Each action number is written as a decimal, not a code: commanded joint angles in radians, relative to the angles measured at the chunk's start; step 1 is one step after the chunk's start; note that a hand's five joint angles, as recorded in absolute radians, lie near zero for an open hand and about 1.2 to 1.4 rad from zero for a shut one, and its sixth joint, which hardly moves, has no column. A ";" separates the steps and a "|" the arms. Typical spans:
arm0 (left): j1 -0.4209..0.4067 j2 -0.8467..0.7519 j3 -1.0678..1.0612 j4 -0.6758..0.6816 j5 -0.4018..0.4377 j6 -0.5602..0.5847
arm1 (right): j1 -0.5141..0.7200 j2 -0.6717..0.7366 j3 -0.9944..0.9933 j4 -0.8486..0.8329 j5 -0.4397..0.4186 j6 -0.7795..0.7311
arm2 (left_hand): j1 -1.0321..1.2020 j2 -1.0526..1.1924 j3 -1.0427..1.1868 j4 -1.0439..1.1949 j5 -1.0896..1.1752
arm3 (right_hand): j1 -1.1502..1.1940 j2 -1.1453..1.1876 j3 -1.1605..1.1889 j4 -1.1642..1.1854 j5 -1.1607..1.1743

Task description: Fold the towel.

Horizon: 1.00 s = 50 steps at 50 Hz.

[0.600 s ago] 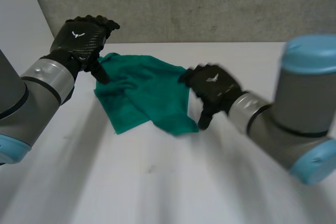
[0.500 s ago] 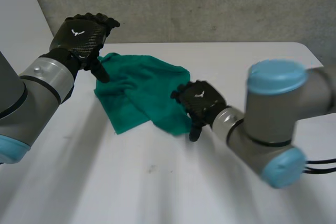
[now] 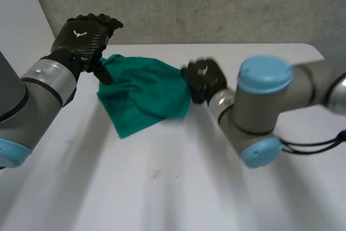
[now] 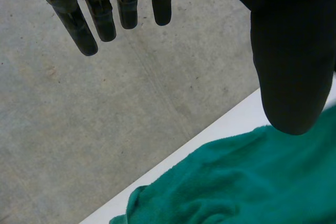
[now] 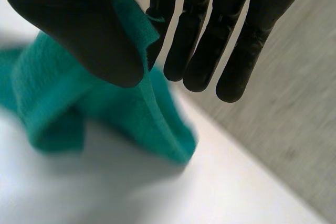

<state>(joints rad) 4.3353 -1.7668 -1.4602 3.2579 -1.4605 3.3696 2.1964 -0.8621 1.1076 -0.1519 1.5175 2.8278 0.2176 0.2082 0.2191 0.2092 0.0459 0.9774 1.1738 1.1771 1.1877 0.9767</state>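
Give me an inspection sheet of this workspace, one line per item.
Surface: white table, with a small dark mark near its middle.
Job's things: green towel, rumpled and partly lapped over itself, on the far part of the table.
Clutter: nothing seen.
Robot hands: left robot hand open, fingers straight, thumb over the towel's far left corner; right robot hand pinching the towel's right edge between thumb and fingers.
Loose cables: black cables at the right arm.
Surroundings: grey wall behind the table.
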 commanded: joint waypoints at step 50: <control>-0.142 -0.145 -0.093 0.155 -0.003 -0.270 | -0.228 -0.534 0.181 0.215 -0.192 0.298 | 0.111 0.120 0.109 0.119 0.108 | 0.419 0.222 0.219 0.209 0.245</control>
<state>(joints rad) 4.1860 -1.7495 -1.6177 3.3279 -1.4551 2.9729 1.9672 -1.3820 1.2326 0.0530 1.3925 3.1226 1.0939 1.1242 1.1304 1.1329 0.9311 0.9774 1.1738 1.1819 1.1883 0.9873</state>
